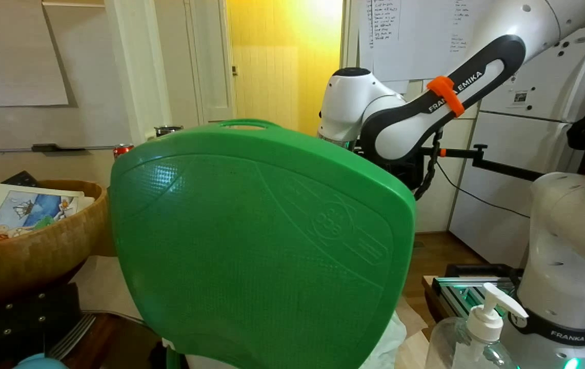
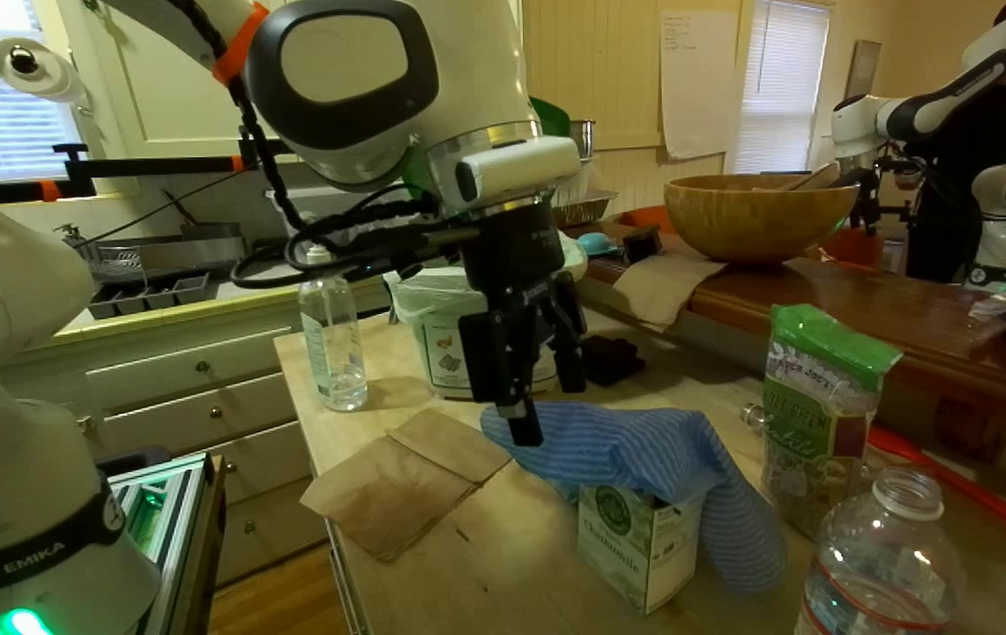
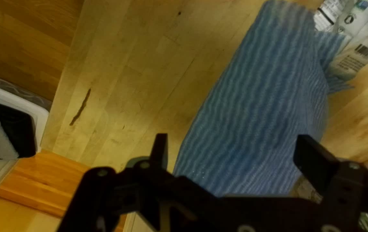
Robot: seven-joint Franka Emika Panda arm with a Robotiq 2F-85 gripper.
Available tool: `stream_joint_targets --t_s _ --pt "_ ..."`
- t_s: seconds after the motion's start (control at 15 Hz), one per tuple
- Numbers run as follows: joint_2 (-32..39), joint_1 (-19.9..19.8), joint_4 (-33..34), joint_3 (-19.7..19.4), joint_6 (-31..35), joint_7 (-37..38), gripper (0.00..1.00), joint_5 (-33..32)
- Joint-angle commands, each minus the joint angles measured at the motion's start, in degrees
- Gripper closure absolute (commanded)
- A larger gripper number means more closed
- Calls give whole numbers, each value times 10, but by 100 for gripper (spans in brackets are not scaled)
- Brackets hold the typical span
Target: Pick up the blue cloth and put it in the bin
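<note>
One gripper (image 3: 232,153): is hanging above the wooden table (image 3: 145,80) with its jaws parted wide; striped blue cloth (image 3: 251,106) is showing between the fingers (image 3: 314,161), and whether either finger is touching it, I cannot tell.
Blue cloth: is lying draped over the Chamomile box (image 2: 639,547), one end lying just by the gripper, the other hanging down along the box's side.
Chamomile box: is standing upright on the table, its top hiding under the cloth.
Bin (image 2: 443,348): is standing on the table behind the cloth, the gripper partly hiding it; the cloth is lying outside it.
Green lid (image 1: 261,230): is standing raised, filling the middle of an exterior view.
Robot arm (image 2: 485,53): is hanging over the table, wearing orange bands (image 2: 242,44).
Brown paper (image 2: 406,481): is lying folded on the table, near the cloth.
Pump bottle (image 2: 335,353): is standing just beside the bin, near the table's edge.
Green-topped bag (image 2: 824,414): is standing upright near the hanging end of the cloth.
Clear bottle (image 2: 890,564): is standing in front of that bag, its base running out of view.
Wooden bowl (image 2: 758,220): is resting on the brown counter (image 2: 899,309); in an exterior view a book (image 1: 20,215) is lying in it.
</note>
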Motion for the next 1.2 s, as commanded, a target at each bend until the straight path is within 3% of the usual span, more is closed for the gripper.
stream_joint_targets --t_s 0.0,0.53,0.93,1.13 --pt "7 -6 23 -5 3 0 0 20" --pt "66 4 46 -20 38 -11 0 78" --pt "111 15 66 -30 101 -25 0 129" --pt "130 22 78 -34 89 -50 0 157"
